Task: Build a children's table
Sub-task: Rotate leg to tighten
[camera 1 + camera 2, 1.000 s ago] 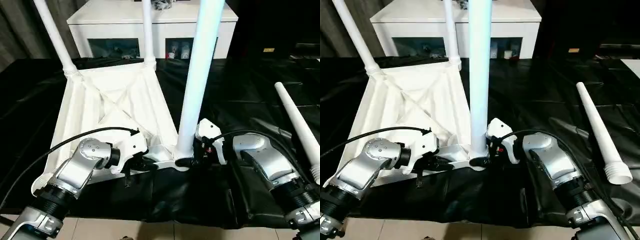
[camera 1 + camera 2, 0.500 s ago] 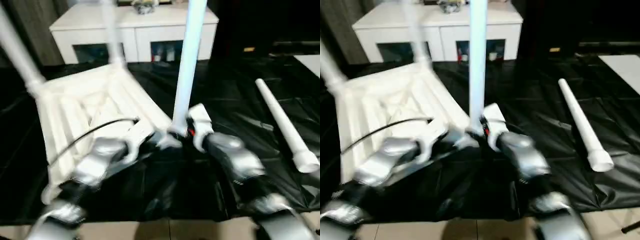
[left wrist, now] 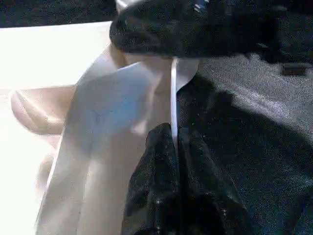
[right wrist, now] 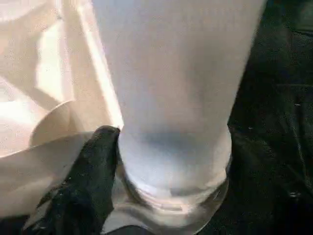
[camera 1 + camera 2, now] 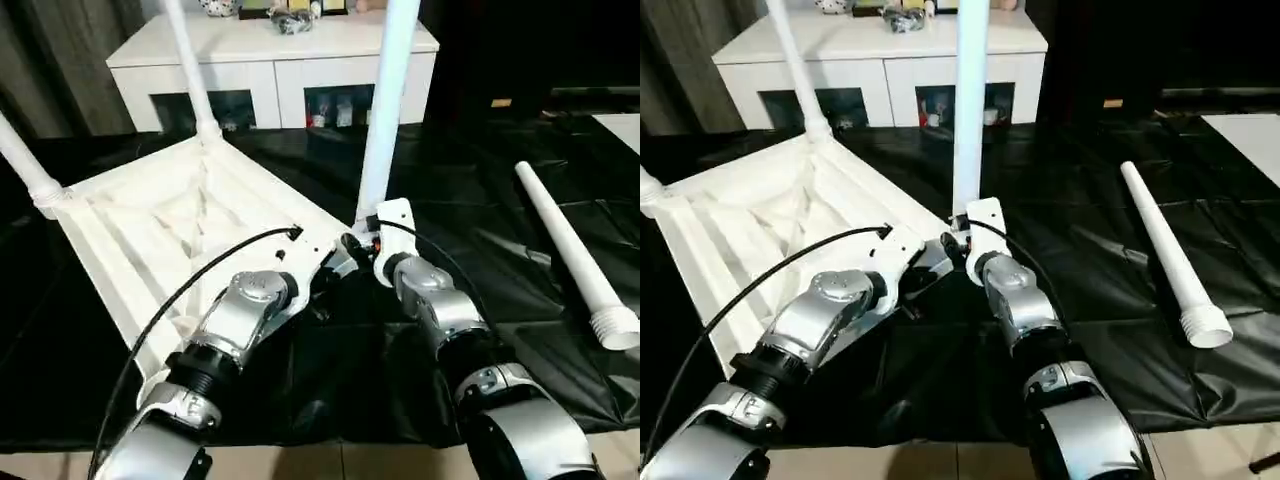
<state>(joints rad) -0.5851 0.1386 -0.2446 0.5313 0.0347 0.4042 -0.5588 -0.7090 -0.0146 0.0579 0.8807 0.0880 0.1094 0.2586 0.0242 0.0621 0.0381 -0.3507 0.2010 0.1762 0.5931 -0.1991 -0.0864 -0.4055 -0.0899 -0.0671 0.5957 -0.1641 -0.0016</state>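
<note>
Your white ribbed plastic tabletop [image 5: 170, 235] lies upside down on the black sheet [image 5: 480, 220], now turned with a corner toward you; it sat squarer to you a second ago, though the head camera also shifted, so some of that may be view change. Three white tapered tube legs stand in corner sockets: near leg [image 5: 385, 110] right at both grippers, two more [image 5: 190, 70] [image 5: 25, 165] beyond the left arm. The fourth loose white tube leg [image 5: 570, 250] lies well off to the right gripper's outer side.

Left gripper [image 3: 173, 142] is clamped tight on the thin tabletop edge beside the near socket. Right gripper [image 5: 352, 244] sits at the near leg's base; one black finger [image 4: 93, 166] touches the collar, and I can't tell if it's gripping or letting go.

Both arms swung inward since a second ago. My read: the third leg is still being screwed in, so next keep turning it at its base
</note>
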